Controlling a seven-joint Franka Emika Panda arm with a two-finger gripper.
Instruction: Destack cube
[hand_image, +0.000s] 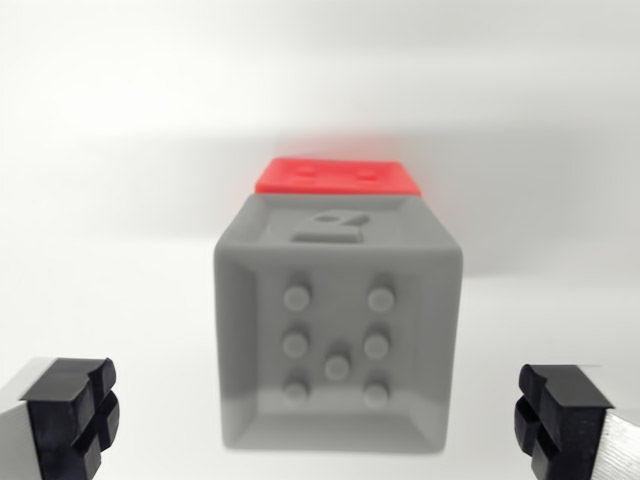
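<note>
A grey cube (337, 330) fills the middle of the wrist view, its top face showing several raised studs. A red cube (337, 176) shows behind and under its far edge; only a red strip with two small dimples is visible. The grey cube appears to rest on the red one. My gripper (318, 420) is open, with the left fingertip (70, 415) at the bottom left corner and the right fingertip (560, 420) at the bottom right. The grey cube lies between the fingers, apart from both pads.
A plain white surface (120, 150) surrounds the cubes on all sides.
</note>
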